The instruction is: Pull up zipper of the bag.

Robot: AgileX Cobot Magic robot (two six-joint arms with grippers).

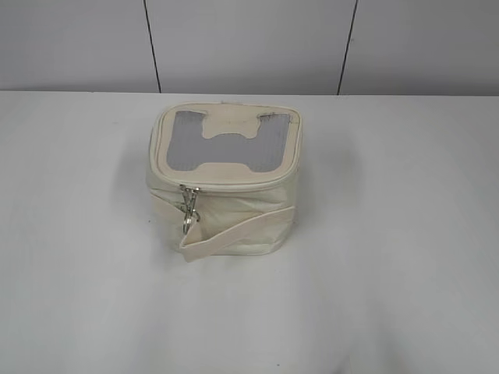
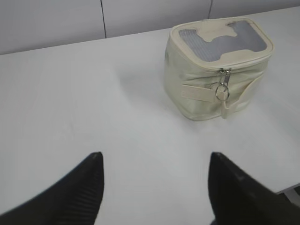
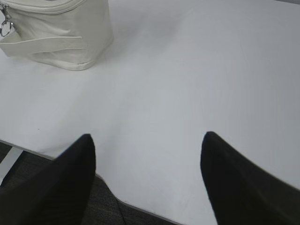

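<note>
The cream bag (image 1: 234, 210) stands upright at the middle of the white table, its grey mesh lid (image 1: 226, 140) facing up. The zipper (image 1: 234, 184) runs round the lid's rim. Its silver pull and ring (image 1: 189, 212) hang at the front left corner. The bag also shows in the left wrist view (image 2: 201, 89) with the pull (image 2: 222, 89), and at the top left of the right wrist view (image 3: 61, 37). My left gripper (image 2: 154, 157) is open and empty, well short of the bag. My right gripper (image 3: 146, 138) is open and empty over the table's near edge. Neither gripper shows in the exterior view.
The white table (image 1: 390, 273) spreads around the bag. A grey panelled wall (image 1: 249, 43) stands behind it. The table's near edge (image 3: 70, 159) and dark floor (image 3: 101, 206) show in the right wrist view. A cream strap band (image 1: 242, 230) crosses the bag's front.
</note>
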